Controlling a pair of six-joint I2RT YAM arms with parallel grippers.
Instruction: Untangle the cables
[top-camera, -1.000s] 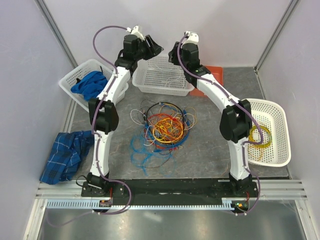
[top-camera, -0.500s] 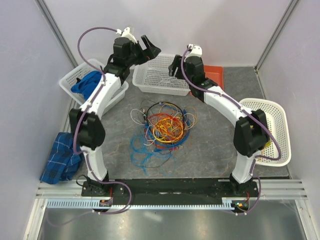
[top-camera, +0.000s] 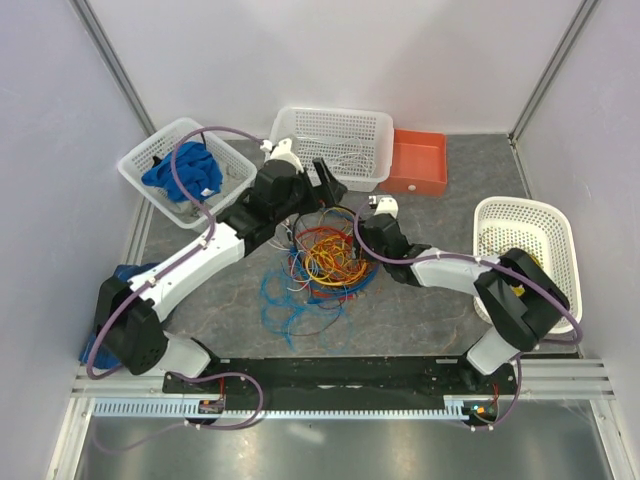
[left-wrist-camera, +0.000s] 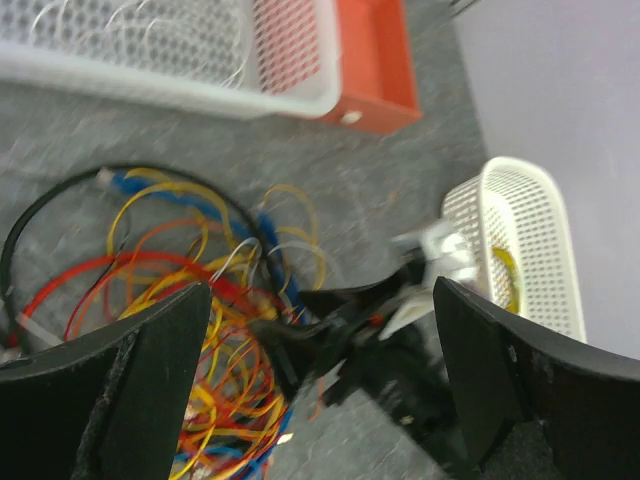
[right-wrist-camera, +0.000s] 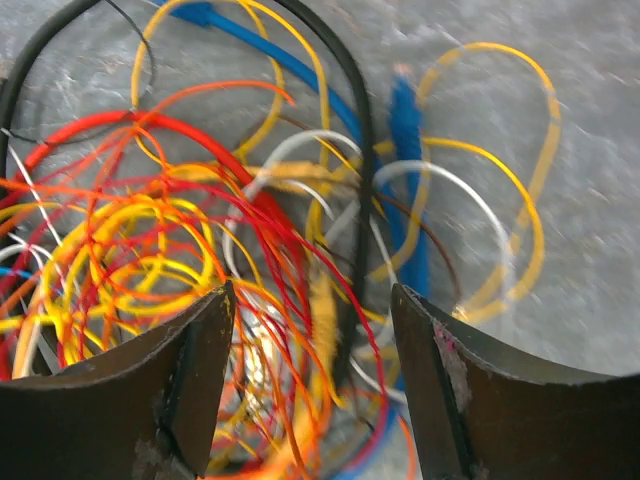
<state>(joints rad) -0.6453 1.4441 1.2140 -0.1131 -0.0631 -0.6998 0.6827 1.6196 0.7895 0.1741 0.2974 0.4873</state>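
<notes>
1. The left end effector (left-wrist-camera: 320, 385) has its two dark, matte fingers spread wide apart with nothing between them. It hangs over the far edge of the cables (top-camera: 325, 262).
2. The right end effector (right-wrist-camera: 310, 390) also stands parted. It sits low over the right side of the bunch, with red, yellow and white loops showing between its fingers but not clamped.
3. The cables are thin, glossy, flexible wires in yellow, orange, red, blue, black and white. They curl in overlapping loops in one heap at the middle of the counter (top-camera: 430, 300), and blue strands trail off toward the near side.
4. The counter is grey and mottled, like stone.
5. Three white perforated plastic baskets stand round the heap:
   - the left basket (top-camera: 150, 140) holds a crumpled blue cloth (top-camera: 180, 172);
   - the back basket (top-camera: 340, 112) holds a few pale wires;
   - the rounded right basket (left-wrist-camera: 530, 215) shows a yellow strand inside.
6. One shallow orange tray (top-camera: 420, 160) sits just beside the back basket.
7. One blue checked cloth (top-camera: 125, 275) lies at the left edge, partly hidden by the arm.
8. Plain pale walls (top-camera: 400, 60) with metal posts enclose the space.
</notes>
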